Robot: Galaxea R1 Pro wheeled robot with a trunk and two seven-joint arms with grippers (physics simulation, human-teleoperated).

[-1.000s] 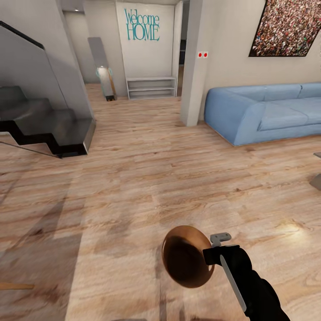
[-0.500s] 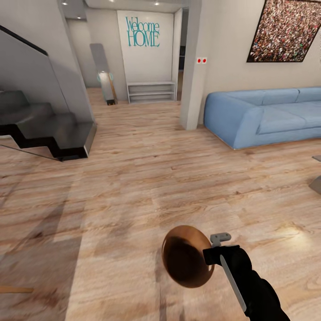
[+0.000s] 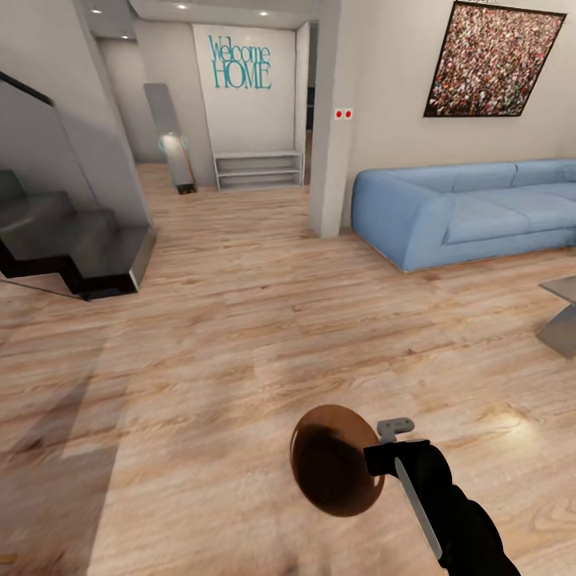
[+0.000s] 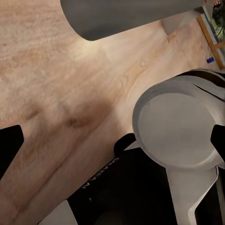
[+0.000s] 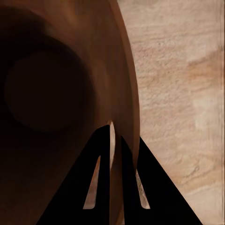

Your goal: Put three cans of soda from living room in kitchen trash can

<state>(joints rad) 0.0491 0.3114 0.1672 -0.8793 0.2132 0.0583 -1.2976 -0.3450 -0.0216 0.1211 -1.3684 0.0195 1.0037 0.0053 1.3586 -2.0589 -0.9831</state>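
Right gripper (image 3: 376, 462) clamped on trash can (image 3: 336, 459) rim, can carried just ahead of it. View has swung rightward: sofa (image 3: 464, 210) nearer, low table (image 3: 562, 320) emerging. Sodas likely close. Left gripper: empty.

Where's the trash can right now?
In the head view, the trash can hangs low centre over the wood floor, its rim pinched by the right gripper.

I'm in somebody's home, living room end of an open plan. Light wood plank floor (image 3: 240, 336) everywhere, a blue sofa (image 3: 464, 210) against the wall under a big framed picture (image 3: 492, 60), dark stairs (image 3: 76, 248) off to one side, and a hallway wall that literally says "Welcome HOME" (image 3: 241, 62) (subtle) above a low white shelf (image 3: 258, 170).
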